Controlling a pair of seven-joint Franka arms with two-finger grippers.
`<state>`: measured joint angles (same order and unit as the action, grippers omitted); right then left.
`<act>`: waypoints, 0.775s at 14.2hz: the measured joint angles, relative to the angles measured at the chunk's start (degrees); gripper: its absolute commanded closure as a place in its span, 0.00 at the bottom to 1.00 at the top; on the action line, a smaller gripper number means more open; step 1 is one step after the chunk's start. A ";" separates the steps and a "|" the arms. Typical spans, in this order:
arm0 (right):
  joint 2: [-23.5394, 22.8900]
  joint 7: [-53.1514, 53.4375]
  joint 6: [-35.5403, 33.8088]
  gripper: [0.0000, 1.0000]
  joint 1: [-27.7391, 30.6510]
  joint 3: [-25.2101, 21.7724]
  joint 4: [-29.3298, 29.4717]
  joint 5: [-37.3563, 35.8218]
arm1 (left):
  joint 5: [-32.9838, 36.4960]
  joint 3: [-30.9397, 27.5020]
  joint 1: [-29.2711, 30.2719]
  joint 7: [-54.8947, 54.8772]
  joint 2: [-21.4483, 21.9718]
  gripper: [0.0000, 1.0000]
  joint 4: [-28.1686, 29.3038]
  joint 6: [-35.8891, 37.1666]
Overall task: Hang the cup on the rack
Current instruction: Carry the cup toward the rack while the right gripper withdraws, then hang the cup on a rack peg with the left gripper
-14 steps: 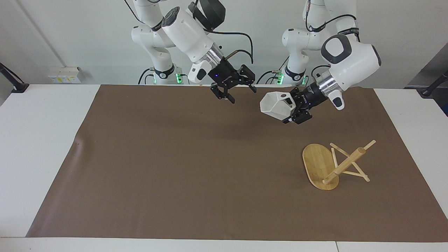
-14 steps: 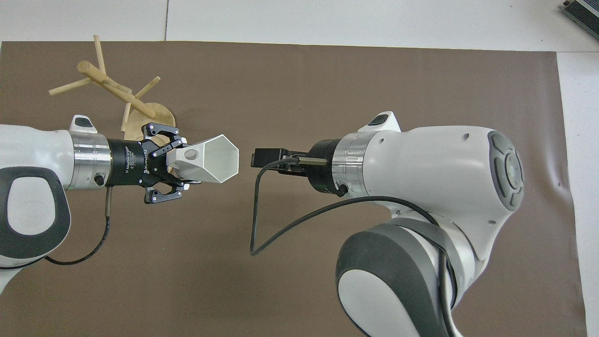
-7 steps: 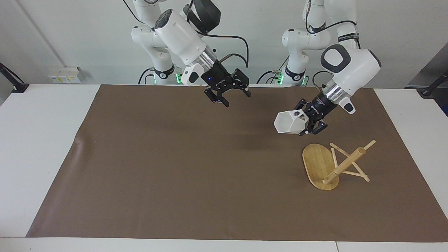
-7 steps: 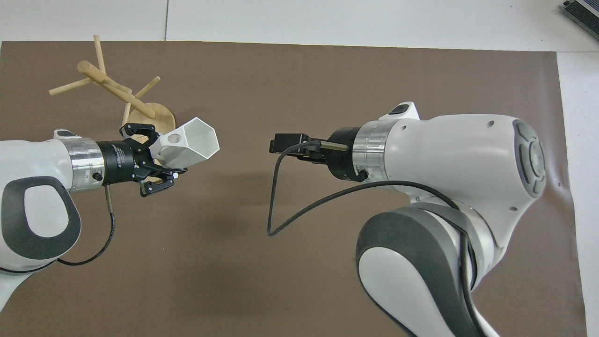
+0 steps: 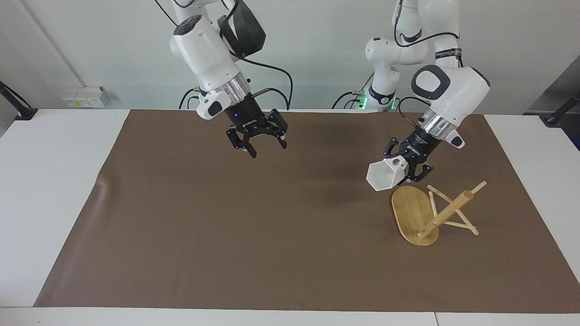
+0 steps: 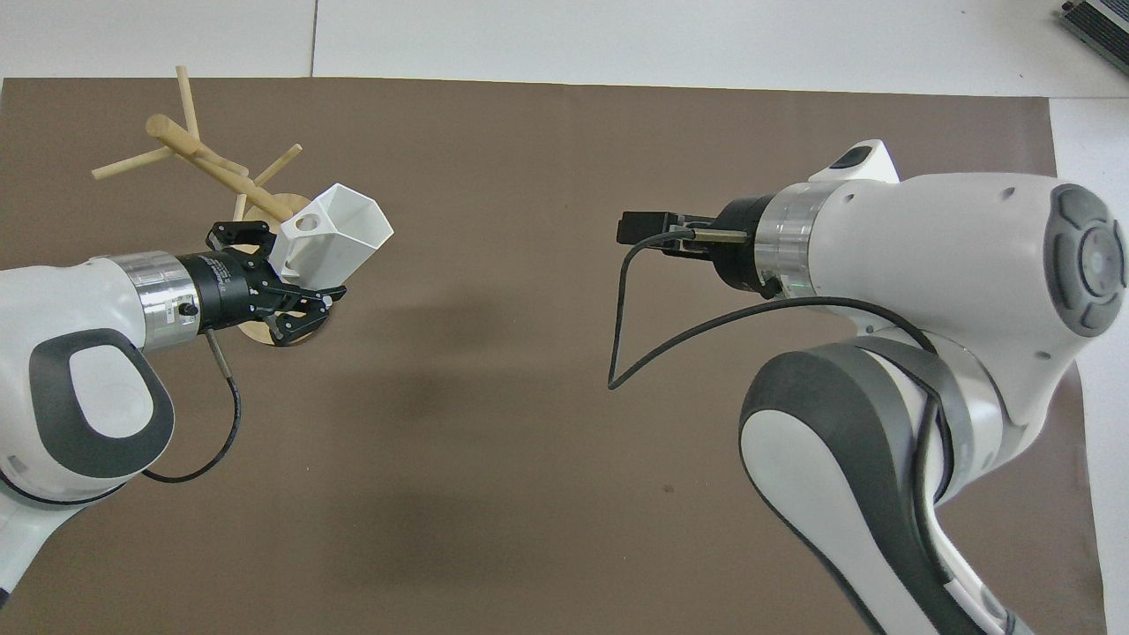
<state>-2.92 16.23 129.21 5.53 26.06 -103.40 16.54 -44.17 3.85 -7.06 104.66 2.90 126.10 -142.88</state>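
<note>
Cup in the left hand is what I am looking at first: the hand is clenching the white faceted cup by its blocky handle end, the round hole in the handle facing up, and the hexagonal mouth is pointing down and away from the wrist. The left arm is reaching in from its own end of the tabletop, its forearm sloping steeply down, so that the cup is hanging in the air just over the edge of the rack's oval base that lies nearer to the robots. Cup and rack are not touching as far as I can see.

The rack is standing upright on the brown mat, toward the left arm's end of the tabletop. Its flat bamboo base is lying flat, and the thick post is rising straight up from it with the thin pegs crossing it.

The right hand is hanging released, its black fingers spread apart and gripping nothing. It is pointing down over a bare stretch of the mat close to the robots' edge, near the middle of the tabletop's length, well apart from the cup. The right arm is waiting there, elbow raised and wrist angled downward.
</note>
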 measured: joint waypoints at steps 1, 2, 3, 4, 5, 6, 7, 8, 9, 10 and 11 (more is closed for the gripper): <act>0.00 -1.11 -1.12 0.00 0.01 -1.01 -0.01 -2.60 | 0.00 0.00 0.00 1.52 -0.14 1.00 0.00 -0.88; 0.00 -2.60 -2.16 0.00 0.03 -2.12 0.00 -4.07 | 0.00 -0.01 0.02 2.59 -0.26 1.00 0.00 -1.59; 0.00 -4.52 -3.37 0.00 0.06 -3.48 0.01 -4.81 | 0.00 -0.05 0.07 3.37 -0.35 1.00 0.00 -2.01; 0.01 -6.73 -4.58 0.00 0.08 -5.01 0.02 -4.97 | 0.00 -0.14 0.12 3.96 -0.42 1.00 0.00 -2.34; 0.03 -8.75 -5.81 0.00 0.11 -6.49 0.05 -5.00 | 0.00 -0.20 0.16 4.46 -0.47 1.00 0.00 -2.62; 0.07 -10.47 -7.19 0.00 0.12 -7.94 0.09 -5.20 | 0.00 -0.22 0.20 5.07 -0.50 1.00 0.00 -3.26; 0.14 -11.97 -8.69 0.00 0.13 -9.23 0.14 -5.76 | 0.00 -0.22 0.22 6.13 -0.59 1.00 0.00 -4.29; 0.22 -13.32 -10.31 0.00 0.13 -10.37 0.25 -6.74 | 0.00 -0.23 0.25 7.29 -0.78 1.00 0.00 -5.24; 0.27 -14.40 -12.19 0.00 0.12 -11.43 0.65 -7.44 | 0.00 -0.22 0.26 8.16 -1.04 1.00 -0.03 -5.97; 0.31 -14.86 -14.26 0.00 0.13 -12.38 1.41 -7.99 | 0.00 -0.22 0.30 8.81 -1.31 1.00 -0.10 -6.31; 0.36 -15.03 -16.49 0.00 0.12 -13.24 2.38 -8.59 | 0.00 -0.22 0.35 9.41 -1.61 1.00 -0.16 -6.73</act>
<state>-2.56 1.20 112.72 5.64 12.82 -101.02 7.95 -44.17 3.63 -6.71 114.07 1.29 125.94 -149.61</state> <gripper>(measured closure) 0.000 0.326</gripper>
